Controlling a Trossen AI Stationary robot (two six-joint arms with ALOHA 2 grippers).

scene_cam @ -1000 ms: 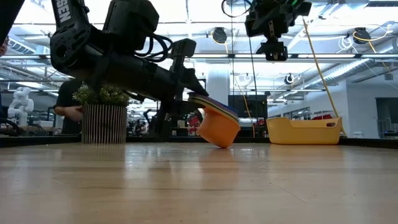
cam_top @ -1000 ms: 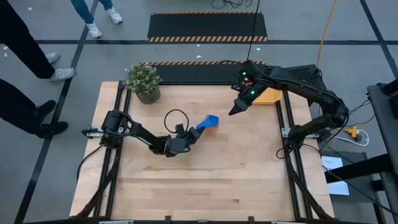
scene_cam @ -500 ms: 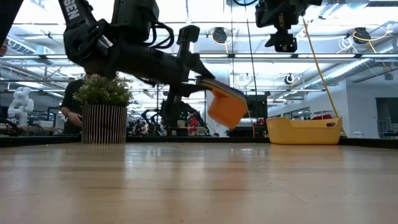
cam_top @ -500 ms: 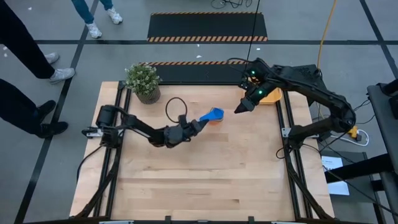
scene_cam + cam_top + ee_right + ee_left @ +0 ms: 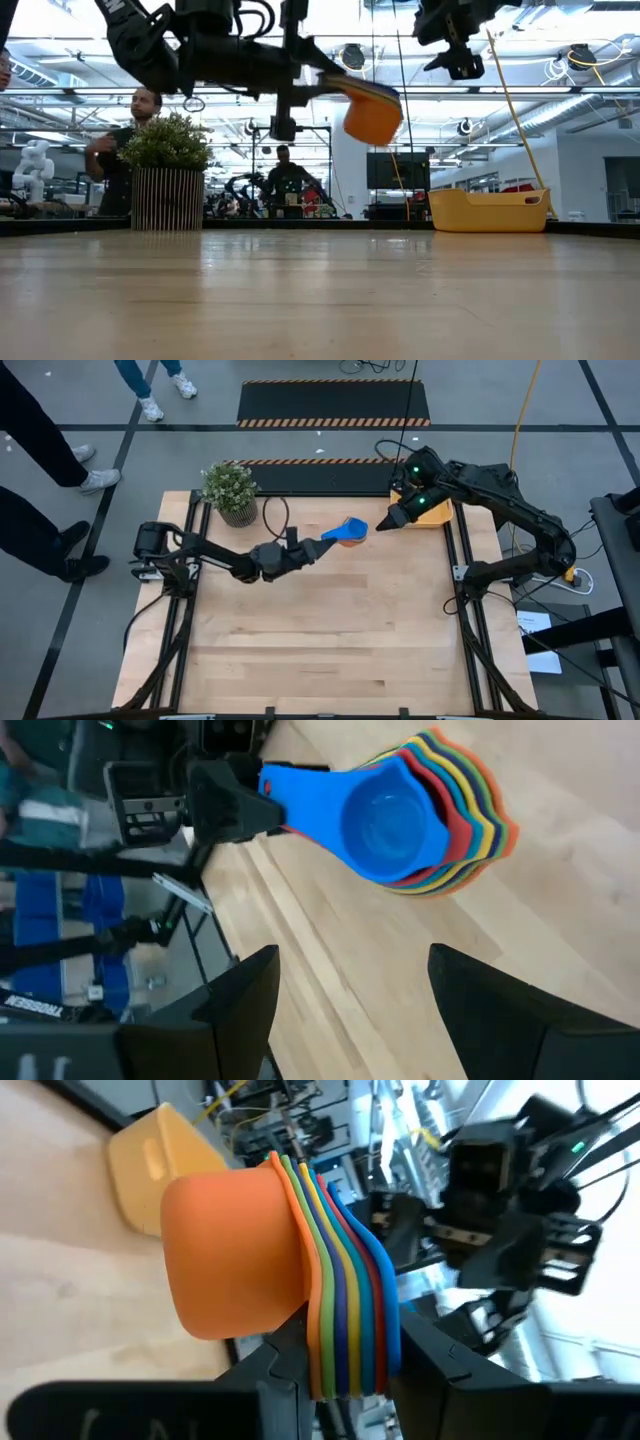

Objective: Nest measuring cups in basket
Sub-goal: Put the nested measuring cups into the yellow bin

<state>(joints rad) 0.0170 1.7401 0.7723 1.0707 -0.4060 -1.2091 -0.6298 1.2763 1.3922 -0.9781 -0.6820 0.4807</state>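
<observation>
The measuring cups [image 5: 349, 531] are nested in one stack, blue on top and orange outermost [image 5: 372, 112]. My left gripper [image 5: 318, 543] is shut on the stack's handles and holds it in the air over the far middle of the table. My right gripper [image 5: 385, 524] hangs open and higher up, just right of the stack and in front of the basket; nothing is between its fingers [image 5: 245, 990]. The yellow-orange basket [image 5: 437, 512] stands on its base at the table's far right edge [image 5: 488, 210]. My left gripper pinches the stacked flat handles [image 5: 350, 1355] between its two fingers, one on the top blue handle [image 5: 290, 798] and one under the orange one. The fingers come in level from the table's left, along the handles. The stack is lifted clear, bowls hanging down, almost upright.
A potted green plant [image 5: 230, 488] stands at the table's far left corner [image 5: 166, 185]. A black cable [image 5: 275, 520] loops over the left arm. People stand beyond the table's far and left sides. Bare wood lies across the near half of the table [image 5: 320, 650].
My left gripper has risen and swung toward the far right, toward the basket, keeping its hold. The stack has gone from low by the table and tipped to lifted well clear and nearly upright. My right gripper has drawn back a little toward the basket.
</observation>
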